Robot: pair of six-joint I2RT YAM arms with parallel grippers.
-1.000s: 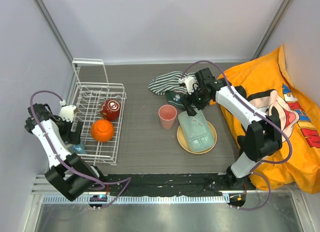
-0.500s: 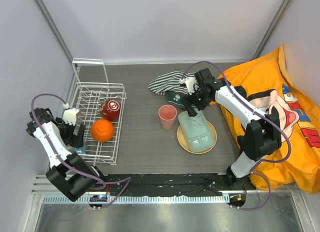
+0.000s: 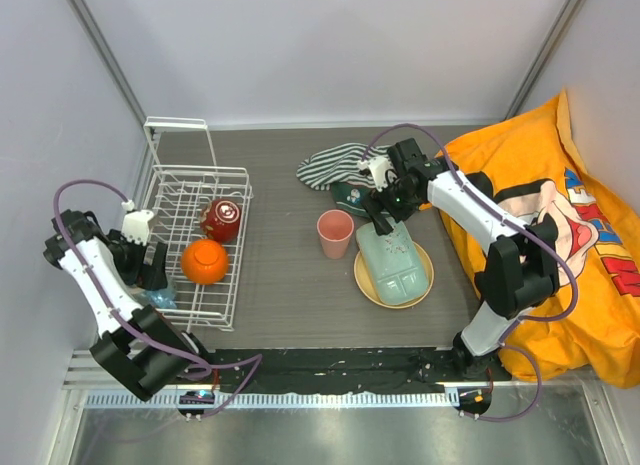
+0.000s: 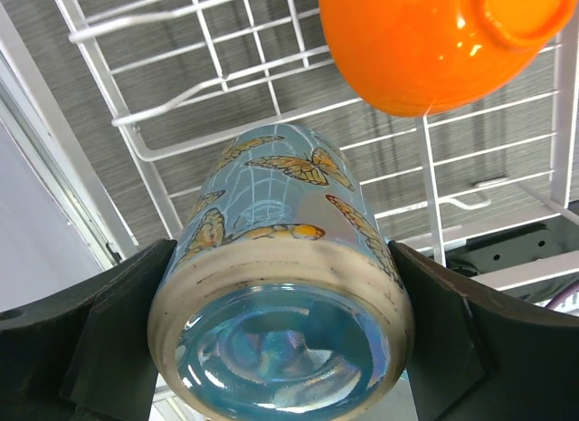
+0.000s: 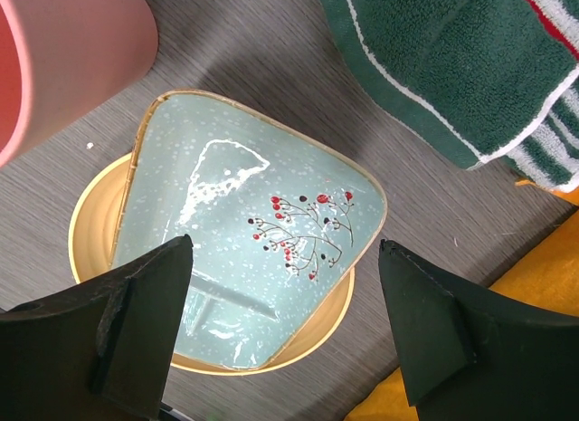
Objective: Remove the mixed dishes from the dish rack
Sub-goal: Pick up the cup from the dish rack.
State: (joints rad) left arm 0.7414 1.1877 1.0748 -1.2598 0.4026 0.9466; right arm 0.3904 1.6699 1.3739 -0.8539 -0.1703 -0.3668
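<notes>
My left gripper (image 4: pixel 280 339) is shut on a blue butterfly-patterned cup (image 4: pixel 280 294), held at the near left edge of the white wire dish rack (image 3: pixel 190 185). Part of the cup shows in the top view (image 3: pixel 158 297). In the rack lie an orange bowl (image 3: pixel 204 261), which also shows in the left wrist view (image 4: pixel 434 41), and a dark red bowl (image 3: pixel 221 219). My right gripper (image 5: pixel 285 321) is open above the far end of the pale green tray (image 5: pixel 244 249), which rests on the tan plate (image 5: pixel 90 231). The pink cup (image 3: pixel 335 232) stands left of them. No cream bowl shows.
A striped green-white cloth (image 3: pixel 335 165) lies at the back of the table, behind my right gripper. A large orange printed fabric (image 3: pixel 560 235) covers the right side. The rack's tall upright frame (image 3: pixel 178 135) stands at its far end. Grey walls close in on the left and the back.
My left arm shifted slightly right and then back left with the blue cup still in its grip. The right arm has hardly moved.
</notes>
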